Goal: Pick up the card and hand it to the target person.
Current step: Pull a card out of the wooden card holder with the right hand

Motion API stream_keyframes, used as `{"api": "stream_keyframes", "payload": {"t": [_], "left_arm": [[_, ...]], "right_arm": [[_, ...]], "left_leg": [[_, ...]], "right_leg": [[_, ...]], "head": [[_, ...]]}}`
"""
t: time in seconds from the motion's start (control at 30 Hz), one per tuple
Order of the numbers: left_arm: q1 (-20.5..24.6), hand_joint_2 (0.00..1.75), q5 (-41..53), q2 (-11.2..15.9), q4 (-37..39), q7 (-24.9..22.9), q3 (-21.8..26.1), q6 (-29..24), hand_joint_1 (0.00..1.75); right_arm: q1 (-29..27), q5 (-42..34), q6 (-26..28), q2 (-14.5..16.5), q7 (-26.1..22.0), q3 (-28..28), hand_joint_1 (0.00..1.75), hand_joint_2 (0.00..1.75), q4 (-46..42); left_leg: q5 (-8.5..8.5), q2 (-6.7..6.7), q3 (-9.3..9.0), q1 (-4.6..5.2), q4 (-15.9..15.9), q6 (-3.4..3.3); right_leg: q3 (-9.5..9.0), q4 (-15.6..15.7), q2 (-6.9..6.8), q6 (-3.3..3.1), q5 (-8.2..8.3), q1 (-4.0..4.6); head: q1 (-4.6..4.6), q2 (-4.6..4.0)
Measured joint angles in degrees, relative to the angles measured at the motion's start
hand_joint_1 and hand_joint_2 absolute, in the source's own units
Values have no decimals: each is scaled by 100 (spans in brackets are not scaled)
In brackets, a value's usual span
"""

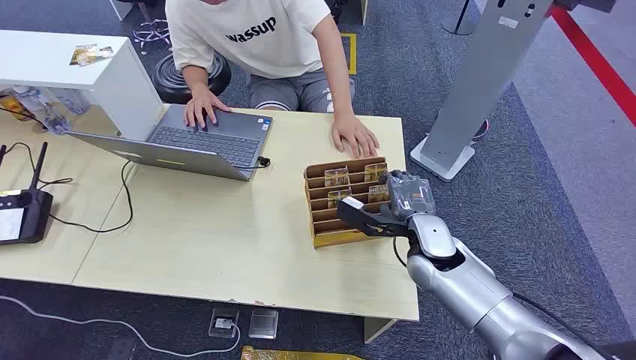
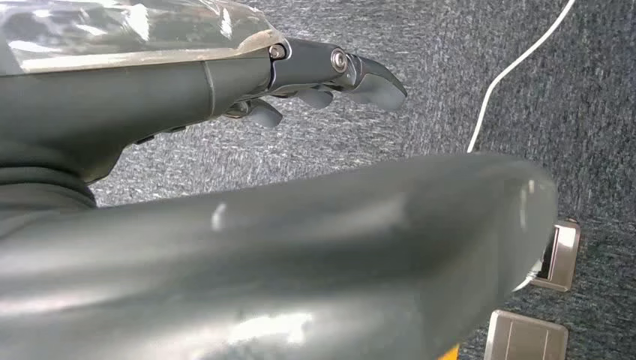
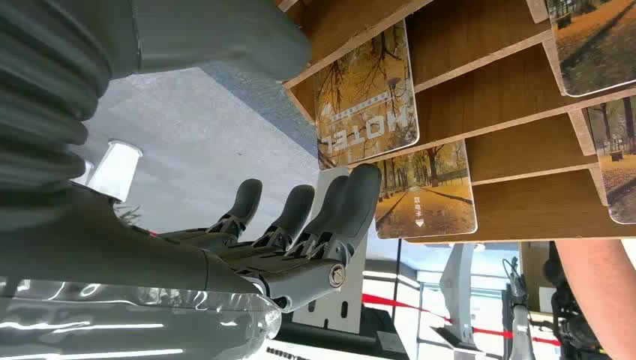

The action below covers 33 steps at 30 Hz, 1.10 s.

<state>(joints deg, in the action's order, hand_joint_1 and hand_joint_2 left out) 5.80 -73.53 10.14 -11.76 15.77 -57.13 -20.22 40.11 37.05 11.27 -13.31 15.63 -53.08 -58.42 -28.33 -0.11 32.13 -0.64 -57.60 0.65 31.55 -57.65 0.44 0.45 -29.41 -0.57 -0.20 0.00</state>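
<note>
A brown wooden card rack point(image 1: 324, 225) stands near the table's right edge, with several autumn-photo cards point(image 1: 337, 178) in its slots. My right hand point(image 1: 394, 204) is at the rack's right side, fingers stretched toward it and holding nothing. In the right wrist view its dark fingers point(image 3: 330, 217) are spread, their tips close beside a card marked HOTEL point(image 3: 367, 97) and a second card point(image 3: 424, 187) in the rack point(image 3: 517, 142). The person point(image 1: 255, 37) sits across the table, one hand point(image 1: 354, 135) flat just behind the rack. My left hand point(image 2: 330, 71) hangs over the carpet, holding nothing.
An open laptop point(image 1: 210, 139) lies under the person's other hand. A black remote controller point(image 1: 22, 214) with cables sits at the table's left, a white box point(image 1: 75, 67) behind it. A grey stand point(image 1: 487, 82) rises right of the table. Floor sockets point(image 1: 244, 322) lie below the front edge.
</note>
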Motion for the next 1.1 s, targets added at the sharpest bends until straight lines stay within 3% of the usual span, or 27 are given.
{"api": "stream_keyframes", "payload": {"t": [0.77,0.87,1.1], "left_arm": [[0,0,-1,0,0,1,-1,-11,0],[0,0,-5,0,0,1,0,-25,0],[0,0,-20,1,0,1,0,-52,0]], "right_arm": [[1,-53,-50,-7,35,-1,76,175,0],[1,-56,-62,-7,34,-2,83,175,0],[4,-92,-64,-7,0,-5,120,175,0]], "left_leg": [[0,0,0,0,0,0],[0,0,0,0,0,0],[0,0,0,0,0,0]], "right_leg": [[0,0,0,0,0,0],[0,0,0,0,0,0],[0,0,0,0,0,0]], "head": [[2,0],[3,0],[2,0]]}}
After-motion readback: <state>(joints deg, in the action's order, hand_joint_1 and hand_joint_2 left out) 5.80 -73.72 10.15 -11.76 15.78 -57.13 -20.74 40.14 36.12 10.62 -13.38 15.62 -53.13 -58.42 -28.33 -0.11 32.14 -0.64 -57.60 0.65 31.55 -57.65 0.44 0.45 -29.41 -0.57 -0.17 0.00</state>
